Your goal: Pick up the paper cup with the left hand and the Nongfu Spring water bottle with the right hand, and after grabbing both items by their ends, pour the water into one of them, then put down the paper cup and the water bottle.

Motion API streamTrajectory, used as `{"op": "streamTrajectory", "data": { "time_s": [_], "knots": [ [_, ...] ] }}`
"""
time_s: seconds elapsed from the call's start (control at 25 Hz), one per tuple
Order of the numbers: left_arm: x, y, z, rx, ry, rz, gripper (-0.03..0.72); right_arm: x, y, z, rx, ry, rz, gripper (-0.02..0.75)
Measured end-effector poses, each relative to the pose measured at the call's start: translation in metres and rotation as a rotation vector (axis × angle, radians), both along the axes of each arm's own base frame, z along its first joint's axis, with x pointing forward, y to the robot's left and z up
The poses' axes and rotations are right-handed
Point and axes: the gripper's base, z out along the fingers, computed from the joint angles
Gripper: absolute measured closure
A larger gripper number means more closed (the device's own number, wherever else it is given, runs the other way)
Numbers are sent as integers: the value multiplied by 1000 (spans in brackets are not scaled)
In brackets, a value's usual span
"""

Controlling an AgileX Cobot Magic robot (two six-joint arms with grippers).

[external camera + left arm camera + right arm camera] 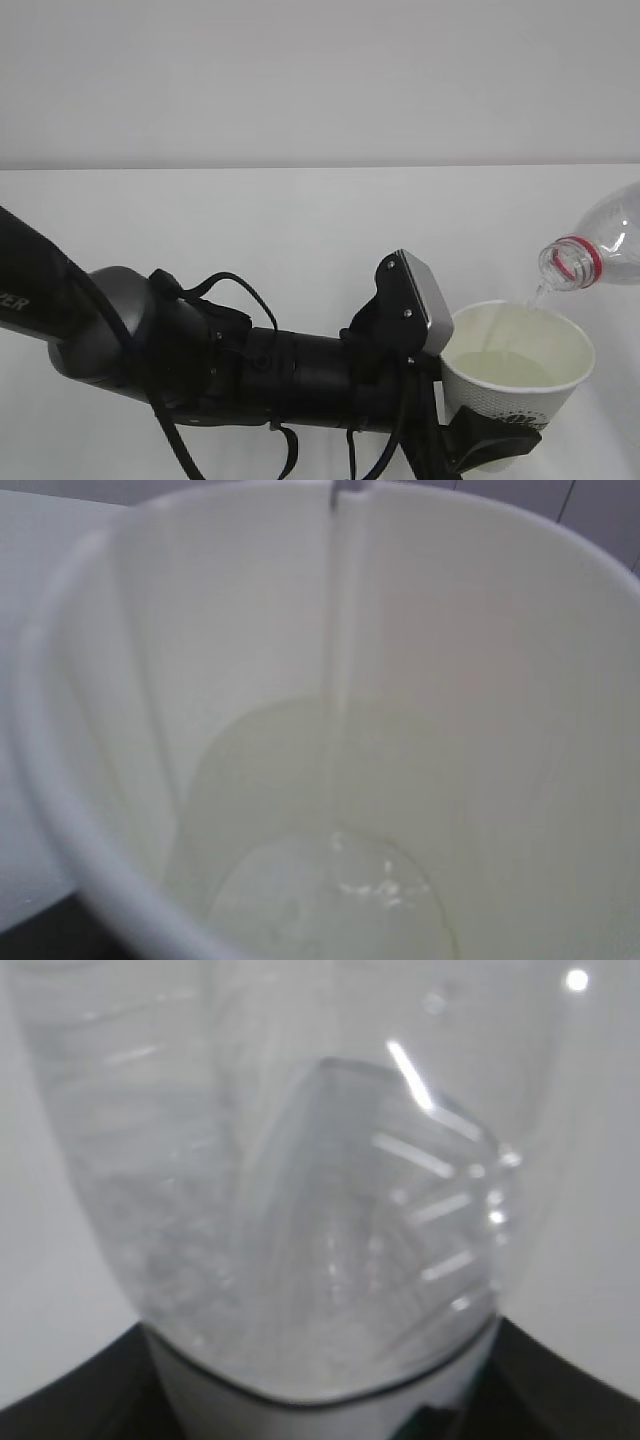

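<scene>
The left hand point(495, 440) reaches in from the left and clamps the paper cup point(515, 385) at lower right. The Nongfu Spring water bottle point(600, 250), gripped by the unseen right gripper, tilts over it. The water point(535, 295) streams into the cup.

Interior of the paper cup point(480, 680), seen from above its rim and filling the frame. A thin stream of the water point(338, 660) falls from the top edge along the back wall into a shallow pool at the cup's bottom.
</scene>
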Motion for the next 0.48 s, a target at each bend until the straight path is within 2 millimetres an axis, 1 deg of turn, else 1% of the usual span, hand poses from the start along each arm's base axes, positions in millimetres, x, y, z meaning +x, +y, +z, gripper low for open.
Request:
{"op": "streamTrajectory", "data": {
  "time_s": [0.48],
  "knots": [
    [0,0,0,0,0,0,192,0,0,0,0,0,0,276]
  ]
}}
